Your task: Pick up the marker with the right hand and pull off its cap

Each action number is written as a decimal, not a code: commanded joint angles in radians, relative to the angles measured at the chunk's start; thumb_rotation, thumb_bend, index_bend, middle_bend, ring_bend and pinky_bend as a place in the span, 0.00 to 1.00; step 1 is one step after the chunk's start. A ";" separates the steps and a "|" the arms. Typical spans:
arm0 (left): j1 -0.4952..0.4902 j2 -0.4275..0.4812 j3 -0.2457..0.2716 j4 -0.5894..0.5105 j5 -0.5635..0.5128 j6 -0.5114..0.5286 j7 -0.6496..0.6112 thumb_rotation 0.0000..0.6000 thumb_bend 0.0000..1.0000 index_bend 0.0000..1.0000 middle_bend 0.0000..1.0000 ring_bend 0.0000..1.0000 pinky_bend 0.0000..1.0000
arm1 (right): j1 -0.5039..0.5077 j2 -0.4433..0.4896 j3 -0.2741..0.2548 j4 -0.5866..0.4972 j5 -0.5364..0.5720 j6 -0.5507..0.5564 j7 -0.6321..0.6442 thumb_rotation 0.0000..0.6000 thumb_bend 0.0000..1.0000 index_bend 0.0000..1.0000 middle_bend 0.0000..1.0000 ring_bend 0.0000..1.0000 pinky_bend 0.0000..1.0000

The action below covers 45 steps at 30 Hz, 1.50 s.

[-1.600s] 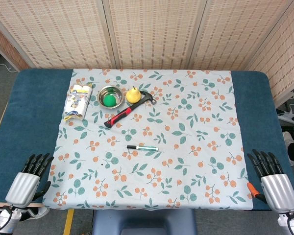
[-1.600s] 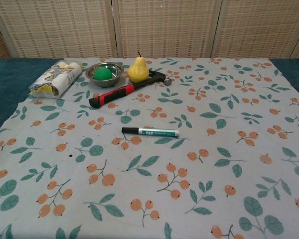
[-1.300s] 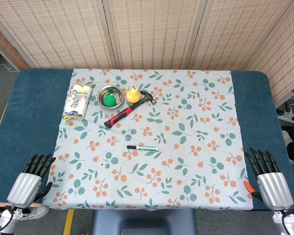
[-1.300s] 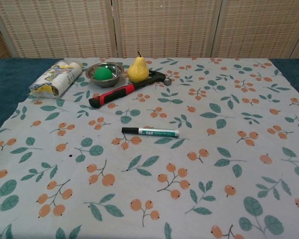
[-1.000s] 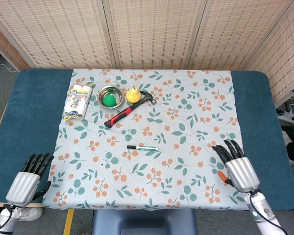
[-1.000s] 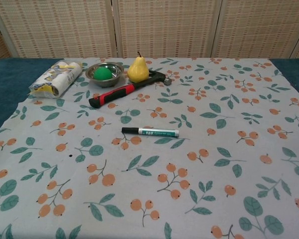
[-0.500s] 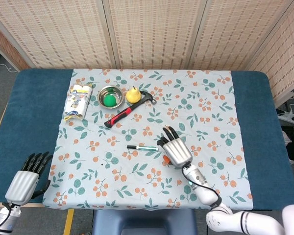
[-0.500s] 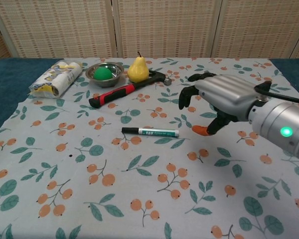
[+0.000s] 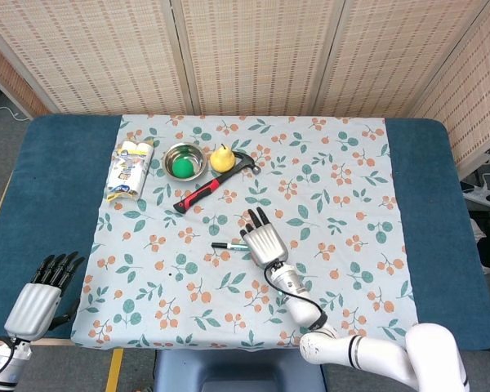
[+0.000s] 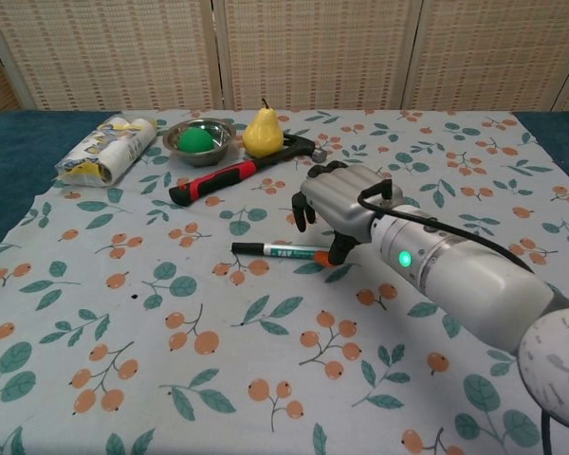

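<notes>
The marker (image 10: pixel 275 251), white-bodied with a black cap at its left end, lies flat on the floral cloth (image 10: pixel 123 360) near the table's middle. In the head view only the marker's (image 9: pixel 227 245) left part shows. My right hand (image 10: pixel 346 204) hovers over its right end, palm down, fingers spread and curved downward, with the thumb tip right by the barrel. I see nothing gripped in it. From the head view the right hand (image 9: pixel 263 239) covers the marker's right half. My left hand (image 9: pixel 37 298) stays at the near left table edge, fingers straight, holding nothing.
A red and black hammer (image 10: pixel 237 175) lies behind the marker. Further back stand a yellow pear (image 10: pixel 262 133), a steel bowl (image 10: pixel 199 140) with a green ball, and a rolled packet (image 10: pixel 104 150) at the back left. Blue table surface (image 9: pixel 53 204) flanks the cloth.
My right hand has swung from the near right table edge leftward across the cloth and now hangs over the marker's right end. The left hand has barely shifted. The marker has not moved.
</notes>
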State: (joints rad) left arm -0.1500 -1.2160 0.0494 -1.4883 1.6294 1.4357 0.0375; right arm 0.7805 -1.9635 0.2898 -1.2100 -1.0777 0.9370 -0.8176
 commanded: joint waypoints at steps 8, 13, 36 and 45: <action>-0.002 0.002 -0.005 0.000 -0.014 -0.009 -0.002 1.00 0.42 0.00 0.00 0.00 0.05 | 0.055 -0.058 -0.004 0.089 0.046 0.000 -0.034 1.00 0.24 0.46 0.34 0.02 0.00; -0.003 0.003 -0.006 0.000 -0.017 -0.011 -0.003 1.00 0.43 0.00 0.00 0.00 0.05 | 0.064 -0.067 -0.006 0.101 0.058 0.003 -0.036 1.00 0.26 0.48 0.35 0.03 0.00; -0.002 0.010 -0.009 -0.007 -0.024 -0.011 -0.008 1.00 0.43 0.00 0.00 0.00 0.05 | 0.073 -0.082 -0.049 0.112 0.064 0.032 -0.002 1.00 0.53 0.77 0.65 0.26 0.00; -0.002 0.003 -0.008 0.004 0.000 0.008 -0.004 1.00 0.44 0.00 0.00 0.00 0.05 | 0.065 -0.027 -0.084 0.086 -0.036 0.045 0.089 1.00 0.54 0.83 0.77 0.41 0.00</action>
State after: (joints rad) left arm -0.1510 -1.2076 0.0406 -1.4903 1.6193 1.4365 0.0311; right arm 0.8481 -2.0091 0.2175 -1.1097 -1.0976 0.9815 -0.7343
